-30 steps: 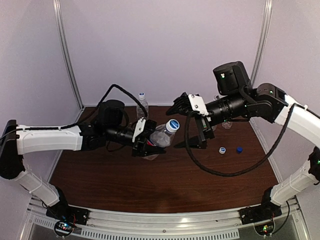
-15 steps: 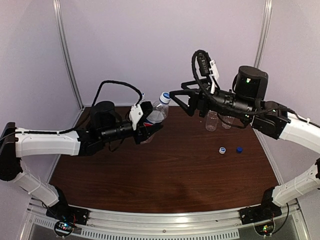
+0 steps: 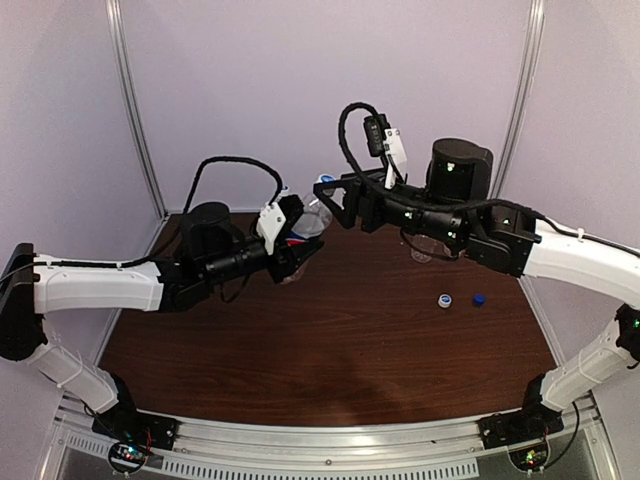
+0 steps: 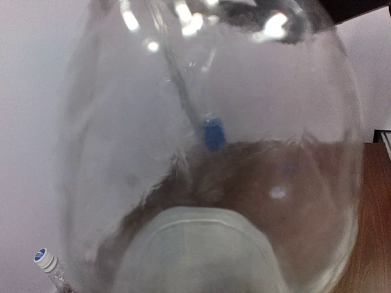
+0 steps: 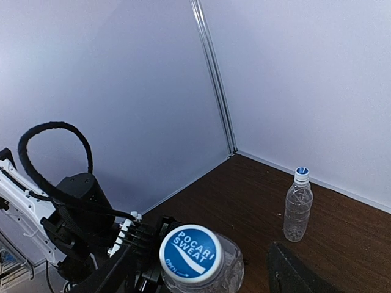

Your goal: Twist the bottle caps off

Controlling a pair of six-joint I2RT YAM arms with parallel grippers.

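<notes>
Left hand (image 3: 286,246) holds the clear bottle (image 3: 306,228) tilted, offering its Pocari Sweat cap (image 5: 189,253) rightward. Right hand (image 3: 335,200) sits wide astride the cap (no contact evident), poised to twist.

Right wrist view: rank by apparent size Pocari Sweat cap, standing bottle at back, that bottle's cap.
1. Pocari Sweat cap: close to camera, so inflated.
2. standing bottle: taller, narrower.
3. standing bottle's cap.

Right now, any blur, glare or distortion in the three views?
Left wrist: the held bottle fills the frame, out of focus, glare spots at top, table warped through the plastic. Right wrist: sharp, its cap print readable. Top external: evenly lit, no glare.
</notes>
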